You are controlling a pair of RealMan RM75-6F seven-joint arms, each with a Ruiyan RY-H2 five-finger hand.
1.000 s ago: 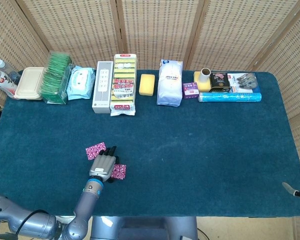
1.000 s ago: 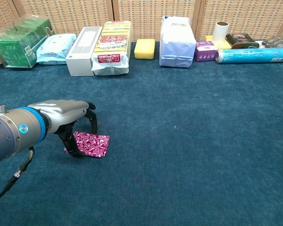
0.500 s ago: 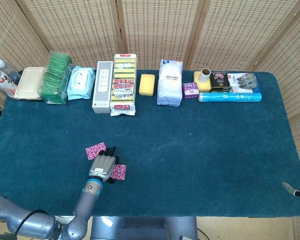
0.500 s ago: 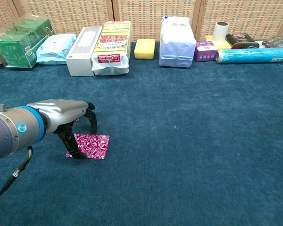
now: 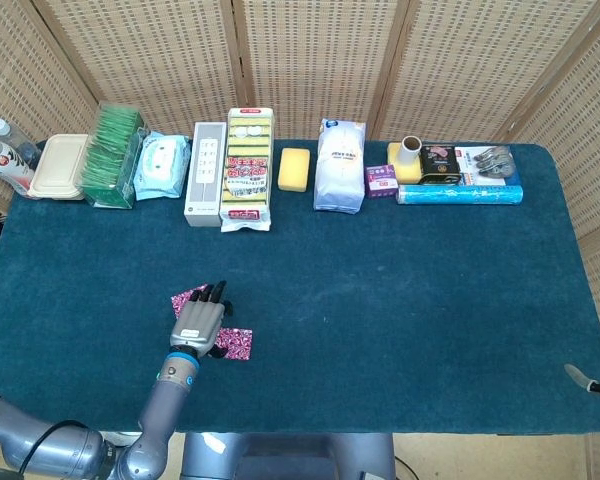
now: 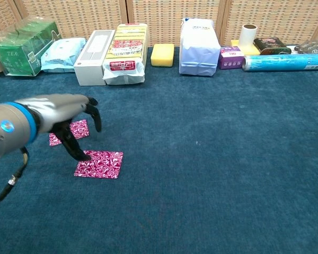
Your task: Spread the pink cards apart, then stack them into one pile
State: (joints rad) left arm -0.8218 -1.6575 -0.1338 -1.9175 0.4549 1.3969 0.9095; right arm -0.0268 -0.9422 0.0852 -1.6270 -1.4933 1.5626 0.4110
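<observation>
Two pink patterned cards lie apart on the blue cloth at the front left. The near card [image 6: 99,164] [image 5: 236,343] lies flat and mostly uncovered. The far card [image 6: 74,130] [image 5: 186,300] is partly hidden behind my left hand [image 6: 63,114] [image 5: 202,320]. That hand hovers between the two cards with its fingers spread and holds nothing; one fingertip [image 6: 85,155] hangs close to the near card's back edge. Of my right hand [image 5: 592,382] only grey tips show at the right edge of the head view, off the table.
A row of goods lines the table's back edge: green tea box [image 6: 22,39], wipes pack [image 6: 63,53], white box [image 6: 93,50], sponge pack [image 6: 126,53], yellow sponge [image 6: 162,54], white bag [image 6: 199,46], blue roll [image 6: 283,62]. Bare blue cloth [image 6: 212,159] lies to the right.
My left hand has lifted off the near card and moved back and left toward the far card, its fingers opening out. The near card now lies mostly uncovered.
</observation>
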